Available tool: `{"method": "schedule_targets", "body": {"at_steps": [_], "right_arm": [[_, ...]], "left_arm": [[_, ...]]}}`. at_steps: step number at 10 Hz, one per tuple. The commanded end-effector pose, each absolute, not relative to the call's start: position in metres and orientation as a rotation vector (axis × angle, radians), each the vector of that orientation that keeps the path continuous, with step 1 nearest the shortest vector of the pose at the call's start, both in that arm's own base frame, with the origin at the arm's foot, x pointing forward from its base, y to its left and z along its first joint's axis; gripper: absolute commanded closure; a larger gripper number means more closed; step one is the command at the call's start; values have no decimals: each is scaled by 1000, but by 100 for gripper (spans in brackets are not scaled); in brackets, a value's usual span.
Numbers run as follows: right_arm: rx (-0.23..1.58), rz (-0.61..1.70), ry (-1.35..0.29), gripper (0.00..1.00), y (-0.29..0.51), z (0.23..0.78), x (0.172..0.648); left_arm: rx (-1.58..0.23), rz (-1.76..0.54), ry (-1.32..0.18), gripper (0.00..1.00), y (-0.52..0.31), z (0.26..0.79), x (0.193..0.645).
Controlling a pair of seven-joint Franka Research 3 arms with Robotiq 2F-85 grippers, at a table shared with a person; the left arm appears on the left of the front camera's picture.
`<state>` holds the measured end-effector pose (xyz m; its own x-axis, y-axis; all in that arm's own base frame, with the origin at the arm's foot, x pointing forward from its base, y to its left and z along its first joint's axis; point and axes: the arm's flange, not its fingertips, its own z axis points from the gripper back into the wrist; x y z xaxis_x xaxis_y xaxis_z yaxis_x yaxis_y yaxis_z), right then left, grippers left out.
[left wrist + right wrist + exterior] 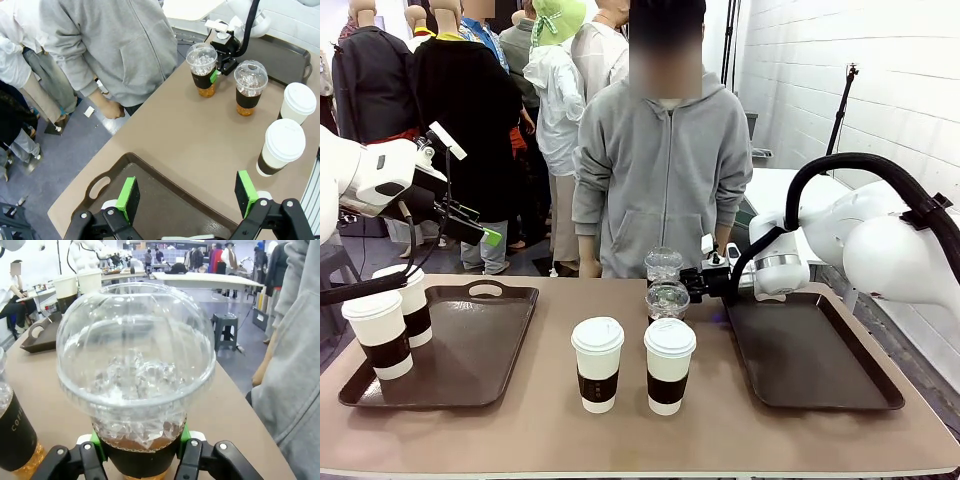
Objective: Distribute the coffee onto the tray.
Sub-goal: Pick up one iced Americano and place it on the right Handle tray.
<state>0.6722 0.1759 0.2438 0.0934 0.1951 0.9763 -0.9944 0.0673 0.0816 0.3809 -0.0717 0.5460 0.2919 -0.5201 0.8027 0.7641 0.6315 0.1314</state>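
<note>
The right gripper (141, 449) is seen clamped on the dark sleeve of a dome-lidded cup (135, 365), with a green pad pressed to each side. Ice is heaped under the clear dome, and brown coffee can be made out just above the sleeve. In the front view this cup is placed at about 12 o'clock on the table (520, 430), on the side nearest the person (665, 170). A second iced cup (667, 300), also holding ice and brown liquid, is set just in front of it toward 6 o'clock and is not gripped.

Nearer 6 o'clock, one white lidded cup (597, 362) and another white cup (670, 365) are stood side by side, close but apart (their contents are hidden by the lids). At 9 o'clock the left tray (480, 350) is loaded with two more sleeved cups, a near tray cup (378, 335) and a far tray cup (412, 305), both at its 9 o'clock side. The right tray (810, 355) is laid at 3 o'clock, just beside the clamped cup.

The left gripper (187, 197) is held above the left tray with its green pads well apart.
</note>
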Motion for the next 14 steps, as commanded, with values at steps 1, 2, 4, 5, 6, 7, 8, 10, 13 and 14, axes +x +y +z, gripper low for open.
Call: {"method": "schedule_targets", "body": {"at_steps": [1,2,4,5,6,7,8,10,13,14], "right_arm": [[1137,1127,-1073,40,167,278,684],[1150,1127,-1087,40,150,298,688],[1165,1136,-1090,40,113,323,692],[1178,1153,-1088,40,93,329,692],[1162,1164,-1094,40,72,333,692],[1151,1172,-1099,40,48,336,689],[1120,1183,-1110,40,30,339,684],[1057,1239,-1076,40,-4,337,669],[1023,1256,-1068,40,-46,324,641],[1039,1240,-1077,40,-54,318,633]], "left_arm": [[-308,-867,-935,0,-70,544,382],[-308,-867,-935,0,-70,544,382],[-308,-867,-935,0,-70,544,382],[-308,-867,-935,0,-70,544,382],[-308,-867,-935,0,-70,544,382],[-308,-867,-935,0,-70,544,382],[-308,-867,-935,0,-70,544,382],[-308,-867,-935,0,-70,544,382],[-308,-867,-935,0,-70,544,382],[-308,-867,-935,0,-70,544,382]]}}
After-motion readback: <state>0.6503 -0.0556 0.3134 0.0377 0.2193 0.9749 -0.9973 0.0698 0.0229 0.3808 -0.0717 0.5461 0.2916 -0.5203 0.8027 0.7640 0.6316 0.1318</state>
